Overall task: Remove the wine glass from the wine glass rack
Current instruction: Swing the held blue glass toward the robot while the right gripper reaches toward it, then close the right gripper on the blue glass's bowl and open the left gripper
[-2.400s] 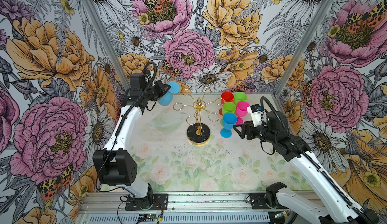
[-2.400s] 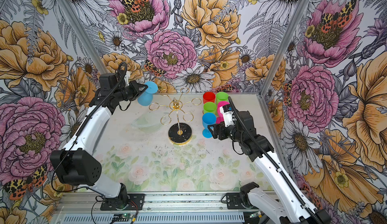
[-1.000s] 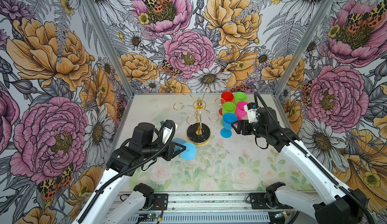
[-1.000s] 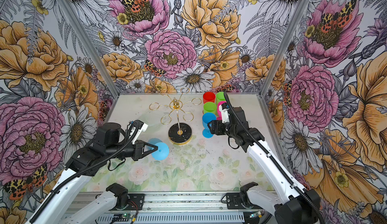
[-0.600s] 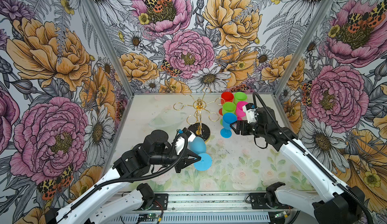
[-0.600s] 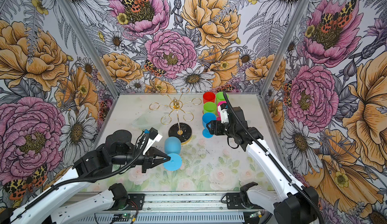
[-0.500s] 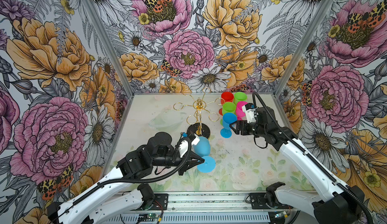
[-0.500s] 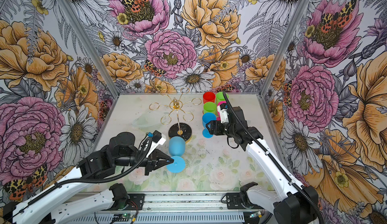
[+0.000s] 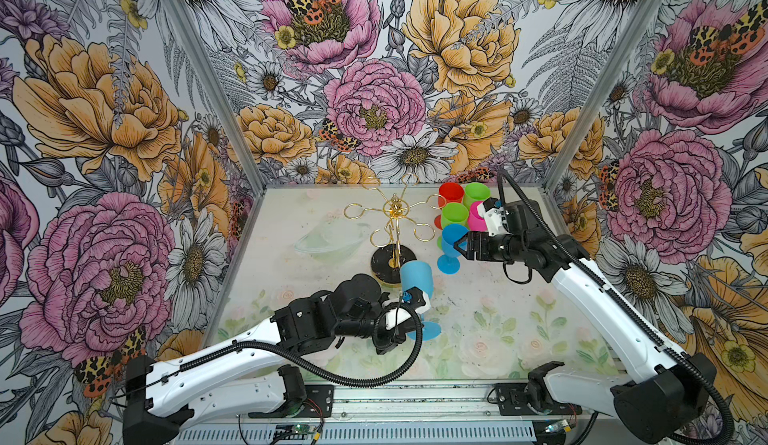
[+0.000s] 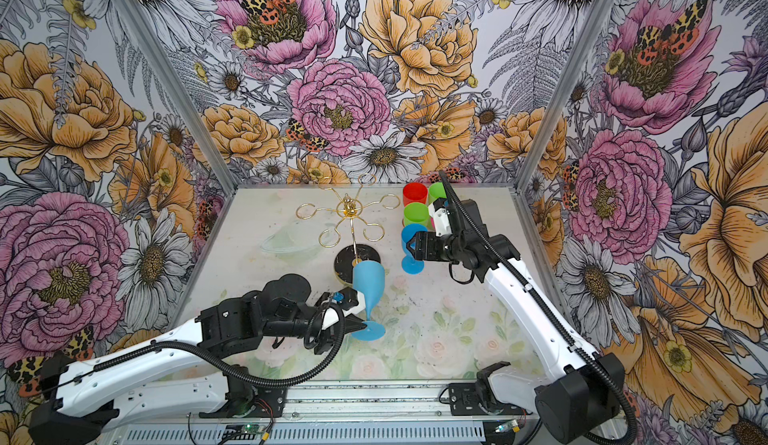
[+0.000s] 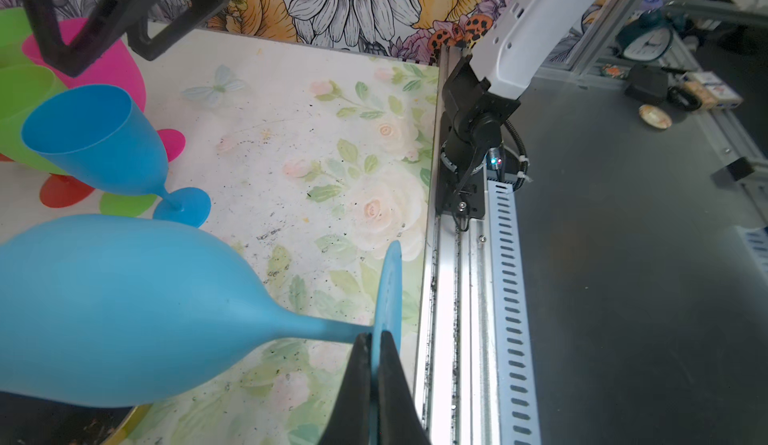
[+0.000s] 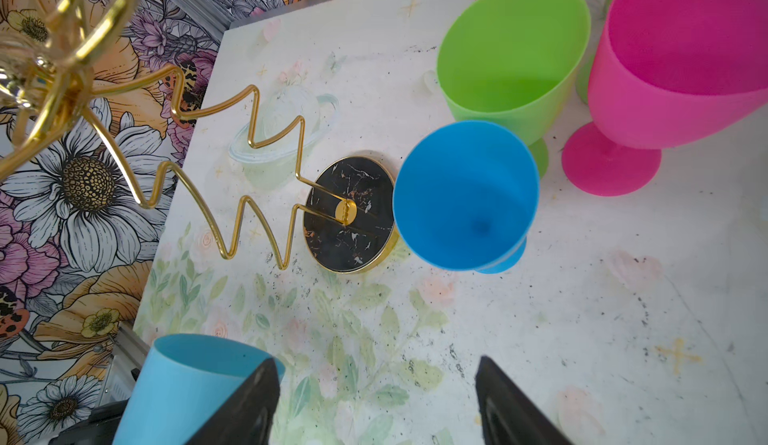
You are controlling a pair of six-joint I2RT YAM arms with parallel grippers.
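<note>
Left wrist view: L gripper (image 11: 373, 337) pinches light-blue plastic wine glass (image 10: 369, 283) where stem meets foot. Glass roughly upright, off thin gold wire rack (image 10: 345, 262) w/ round black base, just in front of it, mid-bench (image 10: 457, 339). R gripper (image 12: 378, 362) spread wide, just beside darker blue plastic glass (image 9: 453, 235) nr back-right corner.

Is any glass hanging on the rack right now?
No, all the gold loops of the wine glass rack are bare in both top views.
</note>
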